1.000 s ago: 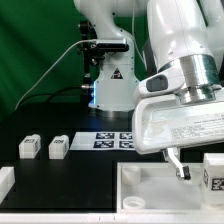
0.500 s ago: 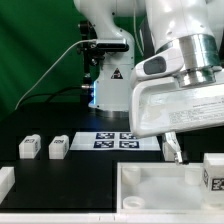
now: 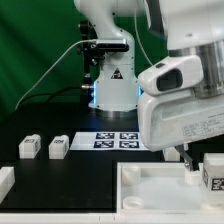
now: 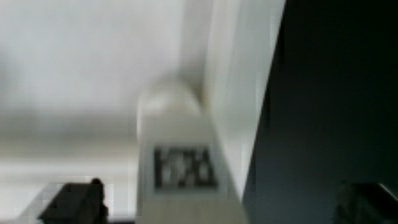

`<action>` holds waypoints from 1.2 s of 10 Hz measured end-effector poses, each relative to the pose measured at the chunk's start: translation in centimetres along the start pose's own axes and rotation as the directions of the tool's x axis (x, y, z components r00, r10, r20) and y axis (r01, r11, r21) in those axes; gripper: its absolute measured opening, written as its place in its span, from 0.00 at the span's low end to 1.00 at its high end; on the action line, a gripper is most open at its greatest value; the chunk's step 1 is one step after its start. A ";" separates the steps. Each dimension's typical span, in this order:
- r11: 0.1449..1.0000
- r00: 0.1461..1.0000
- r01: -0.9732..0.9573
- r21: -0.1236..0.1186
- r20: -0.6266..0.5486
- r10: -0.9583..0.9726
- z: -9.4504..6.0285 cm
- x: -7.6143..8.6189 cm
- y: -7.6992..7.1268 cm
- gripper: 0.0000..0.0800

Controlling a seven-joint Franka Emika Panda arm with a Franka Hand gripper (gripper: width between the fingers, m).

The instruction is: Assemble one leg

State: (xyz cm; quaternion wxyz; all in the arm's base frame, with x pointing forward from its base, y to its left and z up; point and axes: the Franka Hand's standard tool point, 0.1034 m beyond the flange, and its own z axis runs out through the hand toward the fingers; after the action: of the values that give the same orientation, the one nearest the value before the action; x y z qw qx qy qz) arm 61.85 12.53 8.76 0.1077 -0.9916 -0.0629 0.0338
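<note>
A white leg [image 3: 212,171] with a square marker stands at the exterior view's right edge, inside the large white tray-like part [image 3: 150,186]. My gripper [image 3: 190,160] hangs just beside and above it. In the blurred wrist view this leg [image 4: 178,150] lies between my two dark fingertips [image 4: 75,202], which stand wide apart and do not touch it; my gripper [image 4: 217,205] is open. Two more legs [image 3: 29,147] [image 3: 59,147] lie side by side on the black table at the exterior view's left.
The marker board [image 3: 113,139] lies flat in the middle of the table in front of the robot base [image 3: 110,85]. Another white part [image 3: 5,181] shows at the lower left edge. The arm's white body hides the back right of the table.
My gripper has moved toward the exterior view's right and a little down, closing in on the leg at the right edge. The legs at the left have not moved.
</note>
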 end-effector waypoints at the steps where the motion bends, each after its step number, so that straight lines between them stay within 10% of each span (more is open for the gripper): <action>1: 1.000 1.000 -0.004 0.008 0.025 0.003 -0.1 0.8 -0.1 0.81; 4: 1.000 1.000 0.001 0.000 -0.015 -0.001 0.4 1.1 0.5 0.81; 7: 1.000 1.000 0.000 0.000 -0.015 0.000 0.4 1.1 0.6 0.49; 12: 0.995 0.992 -0.096 -0.002 -0.080 0.095 0.4 1.2 1.6 0.38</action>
State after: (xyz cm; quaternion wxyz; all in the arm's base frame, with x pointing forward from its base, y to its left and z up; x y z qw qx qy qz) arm 63.17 11.23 7.96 0.1056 -0.9943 -0.0112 -0.0008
